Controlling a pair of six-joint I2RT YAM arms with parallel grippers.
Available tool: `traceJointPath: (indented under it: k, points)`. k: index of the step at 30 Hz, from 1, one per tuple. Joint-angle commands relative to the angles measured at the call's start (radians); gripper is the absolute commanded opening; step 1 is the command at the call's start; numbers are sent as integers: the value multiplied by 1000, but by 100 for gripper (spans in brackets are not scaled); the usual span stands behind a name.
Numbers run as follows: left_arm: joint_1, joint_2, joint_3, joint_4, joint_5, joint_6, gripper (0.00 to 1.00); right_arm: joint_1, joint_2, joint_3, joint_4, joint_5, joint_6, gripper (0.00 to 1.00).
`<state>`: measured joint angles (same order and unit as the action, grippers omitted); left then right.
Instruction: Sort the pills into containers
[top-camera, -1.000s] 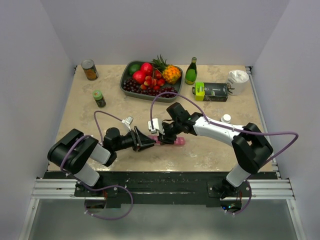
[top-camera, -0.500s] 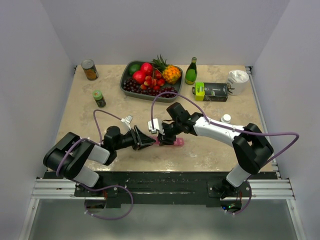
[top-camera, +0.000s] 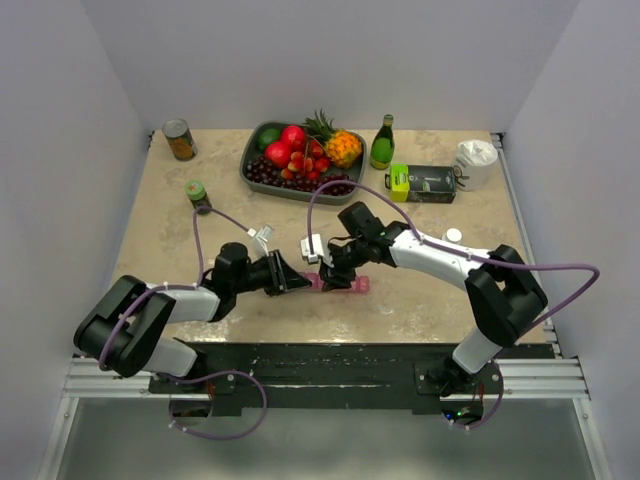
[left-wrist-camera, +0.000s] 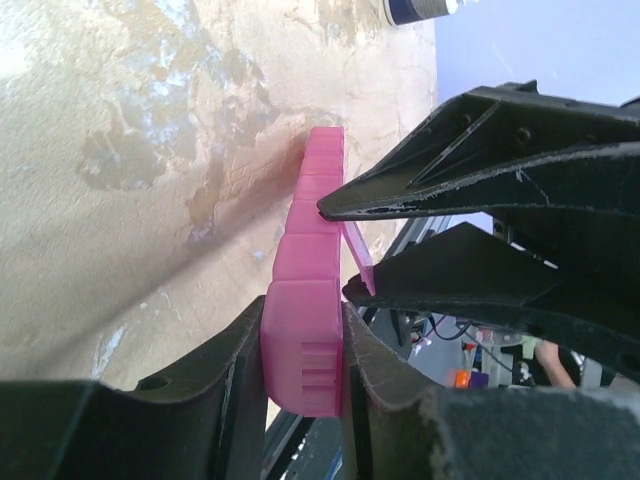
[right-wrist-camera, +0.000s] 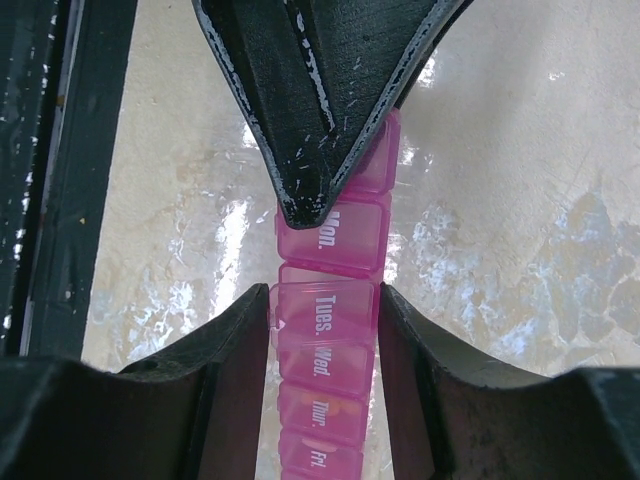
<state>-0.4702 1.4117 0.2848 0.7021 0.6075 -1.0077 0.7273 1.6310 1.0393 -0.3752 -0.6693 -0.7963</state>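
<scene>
Left end effector (left-wrist-camera: 303, 345) pinches the end of the pink containers (left-wrist-camera: 315, 200), right end effector (right-wrist-camera: 325, 300) narrow astride them just beyond — grip unclear — so brace firmly, pry lids (right-wrist-camera: 345, 238) gently.

pill organiser (right-wrist-camera: 326, 322) lids read: mon., tues., wed., thur., fri.

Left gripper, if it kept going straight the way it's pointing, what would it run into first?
Likely the fingers of the right gripper, straddling the pink pill organiser that the left gripper clamps.
</scene>
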Motion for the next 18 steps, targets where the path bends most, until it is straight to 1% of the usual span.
traceJointPath:
  k: [1,4,5,7,9,11,15,17,18]
  points:
    - [7,1,27,-145,-69,118,0,-48,-5,80,-86,-105,-27,24]
    - [7,15,25,-141,-66,118,0,-77,-8,93,-76,-70,6,40]
    - [7,20,25,-136,-64,116,0,-89,-13,90,-70,-59,15,50]
    - [7,24,21,-128,-64,110,0,-97,-28,85,-42,-24,43,57]
    - [7,29,19,-127,-63,110,0,-106,-39,82,-30,-10,57,61]
    - [7,32,20,-125,-63,109,0,-112,-46,79,-10,16,78,61]
    - [7,38,19,-118,-64,101,0,-111,-46,65,47,76,127,52]
    - [7,39,16,-108,-67,93,0,-112,-36,73,10,42,94,52]
    - [7,39,14,-107,-69,90,0,-108,-36,79,-16,-31,65,54]
